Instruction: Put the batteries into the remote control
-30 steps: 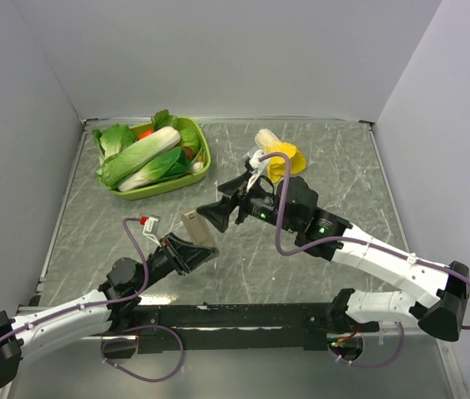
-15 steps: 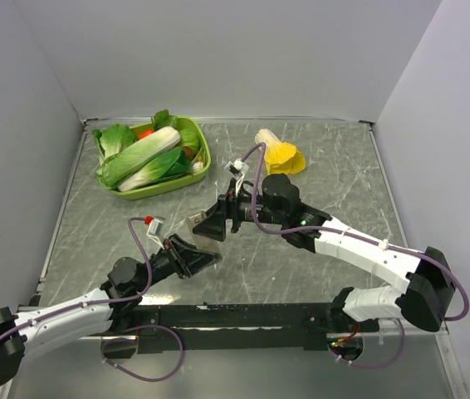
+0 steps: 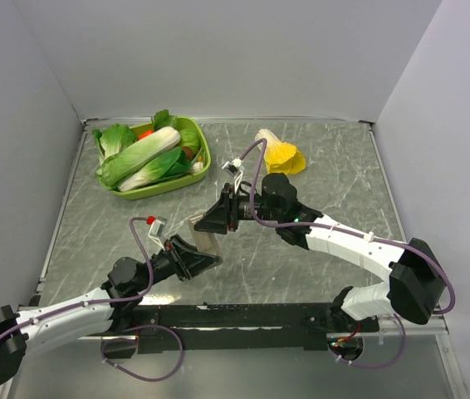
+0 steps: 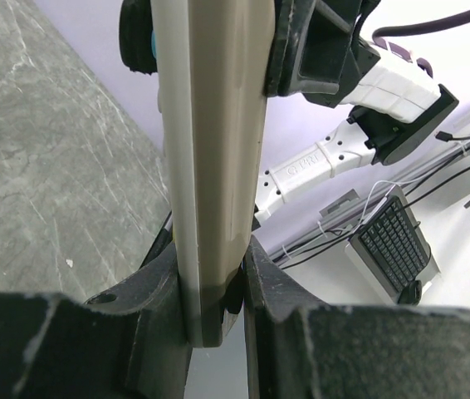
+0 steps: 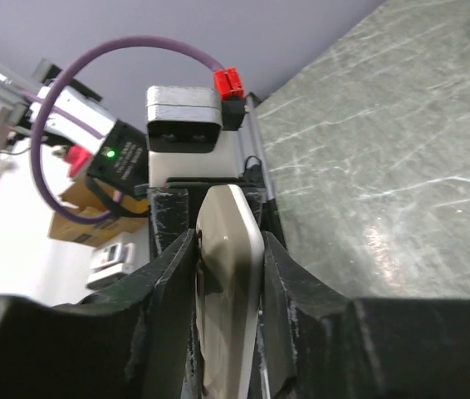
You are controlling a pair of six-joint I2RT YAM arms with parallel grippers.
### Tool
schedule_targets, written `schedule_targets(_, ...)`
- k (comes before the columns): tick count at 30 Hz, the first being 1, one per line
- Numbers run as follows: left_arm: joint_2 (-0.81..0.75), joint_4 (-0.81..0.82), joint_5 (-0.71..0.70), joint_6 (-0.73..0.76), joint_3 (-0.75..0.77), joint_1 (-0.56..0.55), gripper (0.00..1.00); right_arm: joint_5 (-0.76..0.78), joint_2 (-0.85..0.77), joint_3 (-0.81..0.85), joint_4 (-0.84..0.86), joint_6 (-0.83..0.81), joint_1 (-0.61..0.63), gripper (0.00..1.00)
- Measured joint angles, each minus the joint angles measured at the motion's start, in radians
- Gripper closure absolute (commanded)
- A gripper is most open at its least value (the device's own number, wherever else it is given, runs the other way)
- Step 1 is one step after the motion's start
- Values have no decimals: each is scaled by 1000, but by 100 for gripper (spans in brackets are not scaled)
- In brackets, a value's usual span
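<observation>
The remote control (image 3: 198,232), a slim grey-beige bar, is held above the table between both arms. My left gripper (image 3: 190,256) is shut on its near end; in the left wrist view the remote control (image 4: 214,158) rises from between the fingers of that gripper (image 4: 217,287). My right gripper (image 3: 212,224) reaches in from the right over the far end. In the right wrist view its fingers press on both sides of the remote control (image 5: 228,283), so that gripper (image 5: 228,249) is shut on it. No batteries are in view.
A green tray (image 3: 205,158) of toy vegetables stands at the back left. A yellow-and-white toy cabbage (image 3: 281,153) lies at the back centre. Grey walls close the table on three sides.
My right gripper has moved left onto the far end of the remote control and its jaws have closed on it. The left gripper has kept its hold and barely moved.
</observation>
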Motion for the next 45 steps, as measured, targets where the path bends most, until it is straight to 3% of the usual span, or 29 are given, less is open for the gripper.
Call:
schedule_targets(4,2,10,5,6,0,0,99,-16,1,-11,34,11,-3,94)
schedule_targets(7,1,18,9,11,0,0,98,-23,1,-17,55,12,-3,97)
schedule_targets(11,-3,18,16,15,0,0,98,-33,1,-33,95,11,-4,55)
schedule_targets(14,-21,-5,19,19,0,0,99,-43,1,-34,101,2,-5,31)
schedule_targets(17,-46,-48,21,32,0,0,99,-48,-1,-34,79,-29,-6,18)
schedule_targets(24,-60,-197,10,72,20,0,99,22,-90,-30,-113,-134,-18,1)
schedule_targets(31,22,-258,-9,75,61,0,98,211,-244,36,-324,-252,-22,1)
schedule_targets(37,94,-272,-8,75,76,0,98,366,-238,74,-484,-274,-14,1)
schedule_targets(45,107,-241,1,75,90,0,98,373,-194,34,-496,-269,-13,13)
